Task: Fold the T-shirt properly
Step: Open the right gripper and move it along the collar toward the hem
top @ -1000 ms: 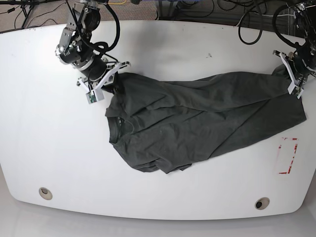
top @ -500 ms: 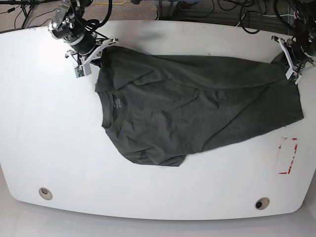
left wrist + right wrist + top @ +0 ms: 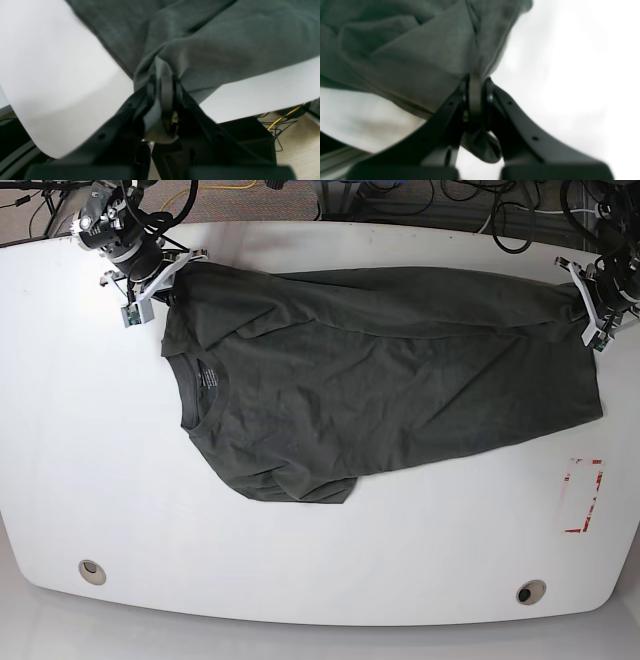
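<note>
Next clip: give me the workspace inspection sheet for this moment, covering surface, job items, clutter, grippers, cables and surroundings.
Surface: white table with rounded corners, two round grommets near the front edge.
Job's things: dark grey T-shirt spread sideways, collar toward the base view's left, wrinkled, one lower sleeve bunched.
Clutter: red-and-white marker near the base view's right edge.
Grippers: left gripper shut on the T-shirt's corner at the base view's right; right gripper shut on it near the shoulder at far left.
Cables: black and yellow cables behind the table.
Surroundings: carpeted floor beyond the table edge.
</note>
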Motion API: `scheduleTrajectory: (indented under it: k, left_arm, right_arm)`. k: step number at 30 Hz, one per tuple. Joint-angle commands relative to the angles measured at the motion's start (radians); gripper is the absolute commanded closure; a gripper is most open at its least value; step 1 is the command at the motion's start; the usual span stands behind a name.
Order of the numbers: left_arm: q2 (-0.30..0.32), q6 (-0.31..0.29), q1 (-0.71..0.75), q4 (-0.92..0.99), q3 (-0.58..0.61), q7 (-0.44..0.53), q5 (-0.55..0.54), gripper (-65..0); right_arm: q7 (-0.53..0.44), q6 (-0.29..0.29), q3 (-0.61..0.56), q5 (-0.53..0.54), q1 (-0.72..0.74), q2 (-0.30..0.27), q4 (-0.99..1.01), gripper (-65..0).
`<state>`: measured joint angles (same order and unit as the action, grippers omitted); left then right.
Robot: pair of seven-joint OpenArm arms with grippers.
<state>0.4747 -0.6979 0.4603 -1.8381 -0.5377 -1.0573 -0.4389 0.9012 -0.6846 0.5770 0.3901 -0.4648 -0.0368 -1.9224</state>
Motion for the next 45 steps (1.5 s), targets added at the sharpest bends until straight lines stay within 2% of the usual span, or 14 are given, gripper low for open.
scheduleTrajectory:
  k: [1,4,8,10,12,15,21,24,30,36,39,42,45]
  left_arm:
    - [0.022,0.0,0.001,-0.018,-0.009,0.009,-0.004,-0.4]
    - [0.022,0.0,0.004,-0.018,-0.011,0.005,-0.004,-0.4]
    - [0.023,0.0,0.013,-0.018,-0.014,0.002,-0.004,-0.6]
    - [0.023,0.0,0.028,-0.018,-0.017,0.002,-0.004,-0.8]
    - [0.023,0.0,0.038,-0.019,-0.017,0.001,-0.007,-3.8]
    - [0.023,0.0,0.044,-0.016,-0.019,-0.021,-0.008,-12.6]
    - [0.015,0.0,0.051,-0.015,-0.02,-0.103,-0.01,-32.1]
    - [0.006,0.0,0.068,-0.015,-0.019,-0.113,-0.016,-37.2]
    - [-0.018,0.0,0.081,-0.022,-0.026,-0.113,-0.093,-37.4]
    - [-0.021,0.0,0.071,-0.022,-0.144,-0.113,-0.265,-37.4]
    - [-0.021,0.0,0.015,-0.022,-0.178,-0.114,-0.328,-37.4]
    - [-0.02,0.0,-0.053,-0.016,-0.2,-0.123,-0.349,-37.4]
    - [-0.018,0.0,-0.122,-0.015,-0.23,-0.142,-0.324,-37.4]
  right_arm:
    - [-0.017,-0.005,0.005,0.013,-0.012,-0.013,-0.016,-2.9]
    - [-0.017,-0.005,0.005,0.014,-0.015,-0.01,-0.018,-10.8]
    - [-0.017,-0.005,0.005,0.014,-0.015,-0.005,-0.022,-29.6]
    - [-0.017,-0.005,0.005,0.014,-0.013,-0.005,-0.024,-36.5]
    - [-0.017,-0.005,0.005,0.014,-0.009,-0.004,-0.028,-43.1]
    - [-0.017,-0.005,0.005,0.014,0.002,-0.004,-0.047,-48.8]
    - [-0.017,-0.005,0.005,0.014,0.053,-0.005,-0.056,-49.6]
    - [-0.017,-0.005,0.002,0.014,0.082,-0.005,-0.056,-49.6]
    - [0.003,-0.005,-0.002,0.014,0.143,-0.005,-0.055,-49.6]
    - [0.046,-0.005,-0.002,0.007,0.255,-0.007,-0.021,-49.6]
    - [0.046,-0.005,-0.002,0.005,0.32,-0.012,0.022,-49.6]
    - [0.046,-0.004,-0.002,0.005,0.383,-0.018,0.085,-49.6]
    - [0.046,-0.004,-0.002,0.005,0.459,-0.041,0.165,-49.6]
